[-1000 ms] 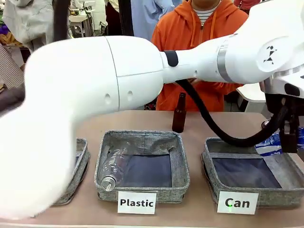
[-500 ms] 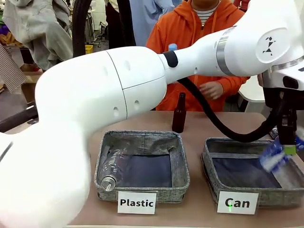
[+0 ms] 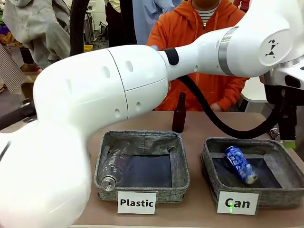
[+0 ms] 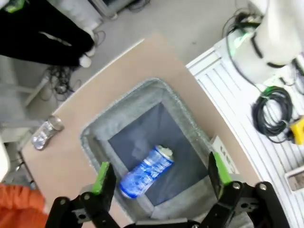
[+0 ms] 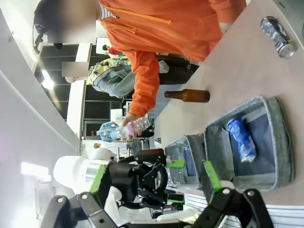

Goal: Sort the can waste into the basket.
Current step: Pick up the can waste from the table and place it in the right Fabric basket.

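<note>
A blue can [image 3: 240, 164] lies on its side on the dark floor of the grey basket [image 3: 212, 164] signed "Can". My left gripper [image 4: 160, 173] hangs open straight above that blue can [image 4: 145, 171] and the basket [image 4: 142, 90], nothing between its green pads; from the front it shows at the right edge [image 3: 288, 135]. A short silver can [image 4: 46, 133] lies on the table beyond the basket, and it appears again in the right wrist view [image 5: 278, 31]. My right gripper [image 5: 154, 176] stands open and empty, far from the basket [image 5: 280, 142].
The "Plastic" basket [image 3: 183, 166] holds a clear bottle [image 3: 113, 172]. A brown glass bottle [image 3: 179, 112] stands behind it. A person in an orange hoodie [image 3: 199, 28] is at the far side, holding a clear bottle [image 5: 135, 126]. My left arm spans the table.
My left gripper opened over the "Can" basket and the blue can dropped out of it; the can now rests on the basket floor. The left arm rose slightly.
</note>
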